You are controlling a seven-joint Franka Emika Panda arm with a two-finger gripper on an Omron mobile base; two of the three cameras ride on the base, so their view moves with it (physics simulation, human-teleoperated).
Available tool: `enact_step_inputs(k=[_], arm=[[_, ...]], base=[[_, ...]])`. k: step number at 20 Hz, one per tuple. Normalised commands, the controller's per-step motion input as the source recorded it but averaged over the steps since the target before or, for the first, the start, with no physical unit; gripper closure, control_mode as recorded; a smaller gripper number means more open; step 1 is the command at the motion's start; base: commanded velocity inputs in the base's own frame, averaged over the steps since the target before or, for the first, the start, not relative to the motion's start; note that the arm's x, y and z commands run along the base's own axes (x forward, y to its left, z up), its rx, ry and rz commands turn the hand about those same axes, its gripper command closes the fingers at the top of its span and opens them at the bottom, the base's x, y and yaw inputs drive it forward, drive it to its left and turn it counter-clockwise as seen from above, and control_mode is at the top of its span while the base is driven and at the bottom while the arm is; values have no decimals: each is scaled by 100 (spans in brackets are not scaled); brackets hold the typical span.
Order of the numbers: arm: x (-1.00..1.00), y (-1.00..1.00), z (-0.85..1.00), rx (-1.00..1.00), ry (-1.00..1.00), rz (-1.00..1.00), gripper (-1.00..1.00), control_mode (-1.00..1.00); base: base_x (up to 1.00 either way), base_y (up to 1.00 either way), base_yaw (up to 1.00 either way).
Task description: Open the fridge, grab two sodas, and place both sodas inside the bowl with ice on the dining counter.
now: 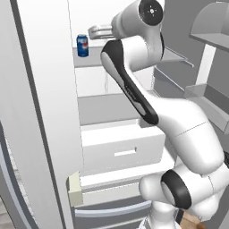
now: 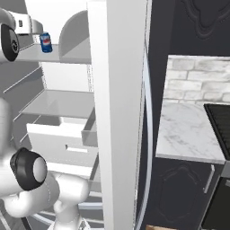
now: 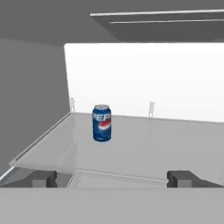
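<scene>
Inside, the open fridge [image 1: 44, 112] shows white walls, clear glass shelves [image 3: 131, 144] and a white drawer [image 1: 120, 150]. One blue soda can [image 3: 101, 123] stands upright on an upper shelf. One gripper [image 3: 112, 178], jaws spread wide and empty, faces it, apart.

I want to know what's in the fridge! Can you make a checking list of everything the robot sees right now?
Surface: grey fridge shelf, smooth and flat.
Job's things: fridge open, white inside; one blue can standing upright on the shelf, nothing touching it.
Clutter: nothing seen on that shelf besides the can.
End effector: open, level with the shelf, short of the can, holding nothing.
Cables: nothing seen.
Surroundings: lower shelf and white drawers in the fridge; marble counter and brick wall to the right.
</scene>
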Motion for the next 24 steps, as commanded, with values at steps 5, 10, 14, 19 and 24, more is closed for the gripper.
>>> enact_step_inputs(k=[5,10,14,19,24], arm=[[44,24,0,0,-12,0,-100,-100],[49,22,0,0,-7,0,-100,-100],[54,18,-7,0,0,0,-100,-100],[38,11,-9,0,0,0,-100,-100],[32,8,-12,0,0,0,-100,-100]], base=[[0,0,0],[0,0,0],[0,0,0],[0,0,0],[0,0,0]])
